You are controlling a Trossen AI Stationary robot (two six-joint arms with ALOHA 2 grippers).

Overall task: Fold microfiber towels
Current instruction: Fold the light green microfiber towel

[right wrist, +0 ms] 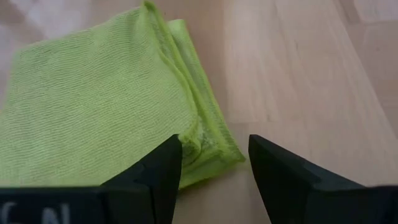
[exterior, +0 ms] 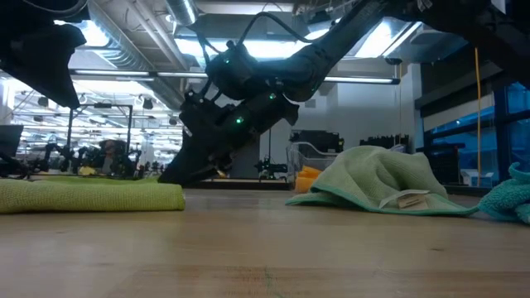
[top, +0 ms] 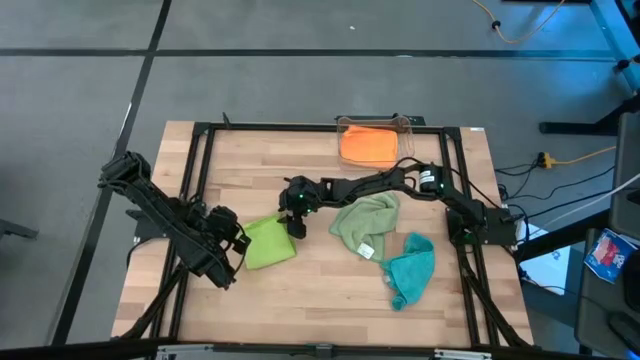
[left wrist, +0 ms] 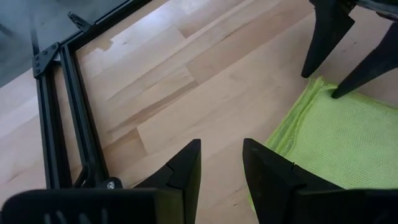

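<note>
The lime green towel lies folded flat on the worktop, at about nine o'clock from its middle. The right pincer hangs over the towel's one o'clock corner, jaws apart and empty; if it nips only the top layer there, the fold could peel open. The left pincer, parted and empty, sits beside the nine o'clock edge and could drag it. The sage towel and teal towel lie crumpled toward four o'clock; the orange towel rests in the bin at twelve.
</note>
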